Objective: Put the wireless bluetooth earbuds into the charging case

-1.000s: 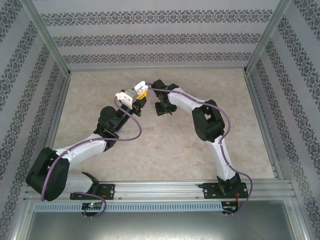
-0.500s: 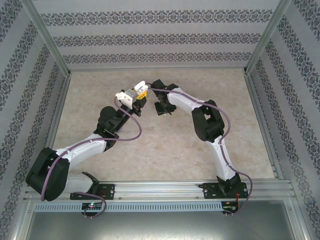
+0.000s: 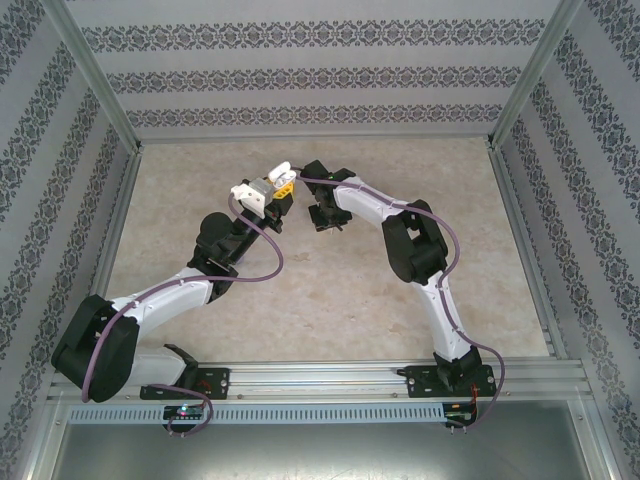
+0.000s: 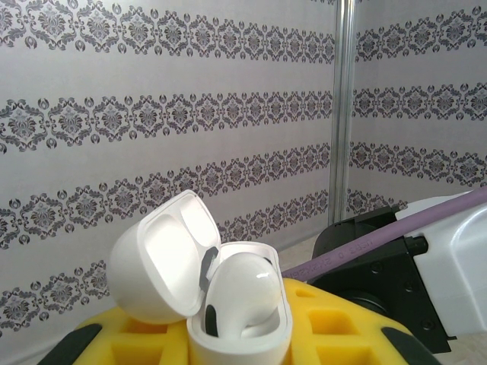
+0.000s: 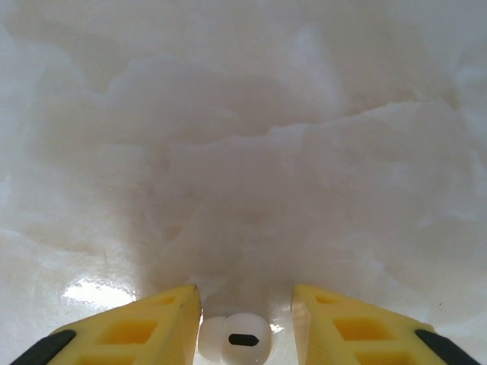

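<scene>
Case (image 4: 163, 258) in grip of raised left pincer (image 4: 236, 342); right pincer (image 5: 245, 319) low, ajar astride white earbud (image 5: 234, 340).

**Top view.** The left arm (image 3: 165, 292) runs from its base at the near left, forward and inward, with the elbow bent and the wrist raised. The left gripper (image 3: 282, 180) tilts up and away, its yellow fingers (image 4: 327, 327) clamped on an open white charging case (image 4: 243, 296). The right arm (image 3: 370, 203) rises from the near right base, folds at the elbow and extends leftward.

**Wrist view.** The right gripper (image 5: 245, 315) points straight down. Its fingers are parted on either side of a white earbud (image 5: 234, 338), with a gap beside one finger.
</scene>
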